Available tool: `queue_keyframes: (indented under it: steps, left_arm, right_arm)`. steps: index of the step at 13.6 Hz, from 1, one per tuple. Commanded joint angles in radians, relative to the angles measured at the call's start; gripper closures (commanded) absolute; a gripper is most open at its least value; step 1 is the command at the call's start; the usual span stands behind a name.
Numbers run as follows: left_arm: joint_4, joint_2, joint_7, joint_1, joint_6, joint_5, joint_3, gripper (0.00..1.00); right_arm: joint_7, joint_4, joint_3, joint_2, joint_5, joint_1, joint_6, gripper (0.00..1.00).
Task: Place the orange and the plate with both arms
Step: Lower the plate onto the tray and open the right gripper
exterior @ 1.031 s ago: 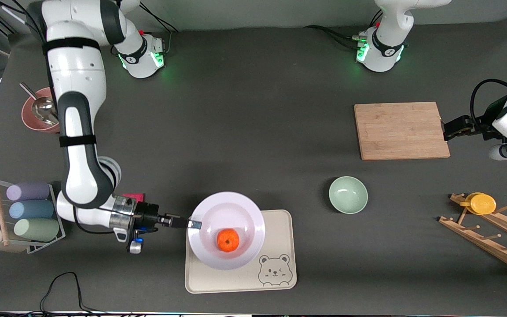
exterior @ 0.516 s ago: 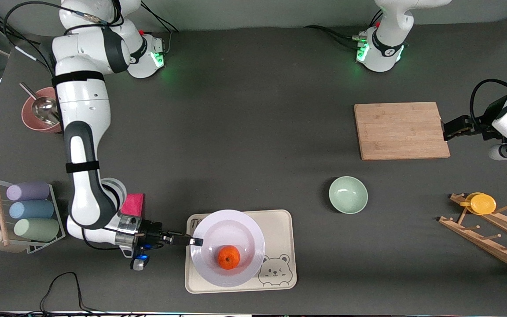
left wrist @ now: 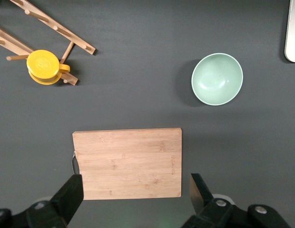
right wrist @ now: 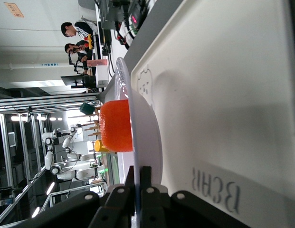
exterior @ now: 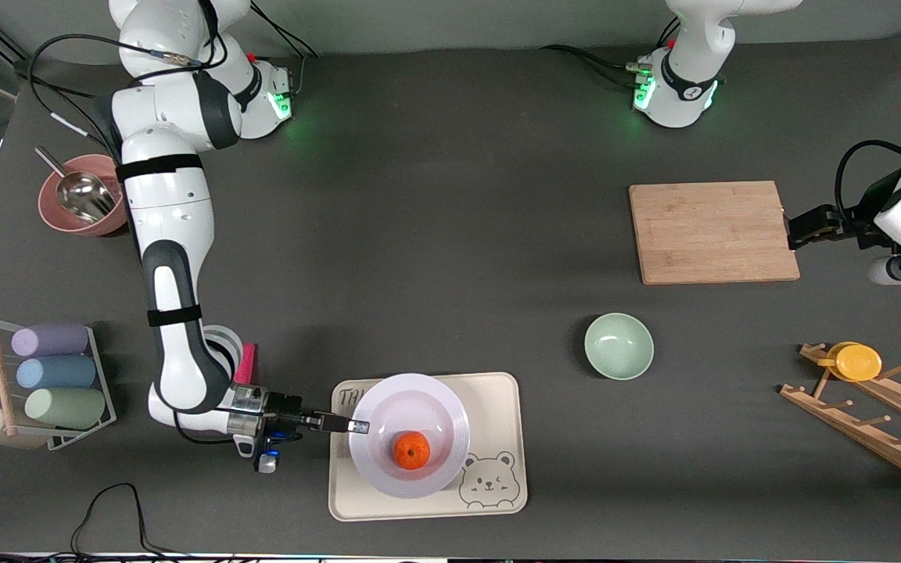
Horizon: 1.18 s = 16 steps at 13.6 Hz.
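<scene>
1. Right now my right gripper (exterior: 350, 426) is clamped on the rim of the plate (exterior: 388, 469), its fingers pinched together at the edge toward the right arm's end of the table. The right wrist view shows the plate lifted clear of the cream bear tray (exterior: 497, 391) with a gap under it.
2. The orange (exterior: 411, 451) sits in the well of the plate, a little nearer the front camera than the plate's middle.
3. My left gripper (left wrist: 136, 186) waits over the wooden cutting board (exterior: 712, 231) with its fingers spread apart, holding nothing.
4. Handling, as I judge it: the plate is stiff, glossy and likely slippery, and breakable if dropped. Held by one edge only, it will want to sag away from my fingers, so the grip must stay firm and the plate level.
5. The orange is light, round and free to roll, so any tilt or jolt could send it toward the rim. The wide raised rim should help to keep it in.
6. The table (exterior: 450, 234) is a dark, flat mat. The tray under the plate gives room to set it down. The pale-green bowl (exterior: 619, 346) stands well apart, toward the left arm's end.
</scene>
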Motion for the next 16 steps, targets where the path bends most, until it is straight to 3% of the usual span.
queue_keyframes:
  steps: [1,8,12,13,14,15,16]
  left_arm:
    - [0.001,-0.005,0.011,-0.005,-0.013,0.010,0.002,0.00]
    - [0.001,-0.004,0.011,-0.003,-0.015,0.010,0.002,0.00]
    - [0.001,-0.002,0.011,-0.005,-0.015,0.010,0.002,0.00]
    - [0.001,-0.002,0.011,-0.005,-0.015,0.010,0.002,0.00]
    - [0.001,-0.002,0.011,-0.003,-0.015,0.010,0.002,0.00]
    - [-0.001,-0.002,0.011,-0.003,-0.015,0.010,0.002,0.00]
    - [0.001,-0.002,0.011,-0.005,-0.015,0.010,0.002,0.00]
  right_arm:
    - [-0.039,0.056,0.046,0.041,0.021,-0.023,0.008,1.00]
    - [-0.076,0.079,0.058,0.080,0.021,-0.046,0.022,0.99]
    - [-0.065,0.079,0.058,0.083,0.021,-0.055,0.011,0.62]
    - [-0.062,0.079,0.058,0.083,0.021,-0.057,0.011,0.48]
    - [-0.058,0.079,0.058,0.081,0.021,-0.055,0.011,0.14]
    - [-0.049,0.076,0.058,0.077,0.021,-0.057,0.011,0.00]
    - [-0.021,0.076,0.058,0.069,0.018,-0.058,0.010,0.00]
